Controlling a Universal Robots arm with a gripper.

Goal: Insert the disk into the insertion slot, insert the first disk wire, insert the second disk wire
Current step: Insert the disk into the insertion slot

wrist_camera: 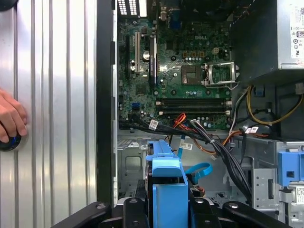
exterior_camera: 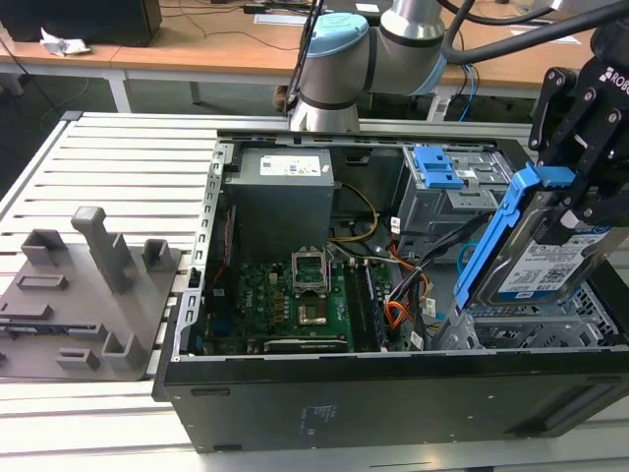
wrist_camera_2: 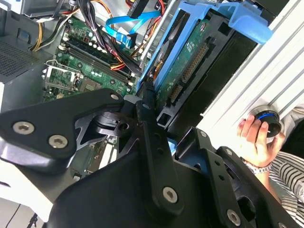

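Observation:
The disk (exterior_camera: 545, 261), a hard drive in a blue plastic carrier, hangs tilted over the open computer case at the exterior view's right. My black gripper (exterior_camera: 558, 187) is shut on the carrier's upper end. Just below the disk's lower edge is the insertion slot (exterior_camera: 531, 332), a grey perforated metal bay; the disk is above it, not seated. In the second wrist view the disk's green circuit side (wrist_camera_2: 190, 61) faces the camera past one finger (wrist_camera_2: 152, 137). The first wrist view has the blue carrier (wrist_camera: 168, 190) between the jaws. A loose blue flat cable (wrist_camera: 197, 170) and bundled wires (wrist_camera: 223, 152) lie close by.
A taller grey cage with a blue latch (exterior_camera: 442, 172) stands behind the slot. The motherboard (exterior_camera: 285, 295) and power supply (exterior_camera: 280, 192) fill the case's left part. A person's hand (wrist_camera: 9, 121) rests on a round knob on the slatted table. A grey fixture (exterior_camera: 88, 285) sits far left.

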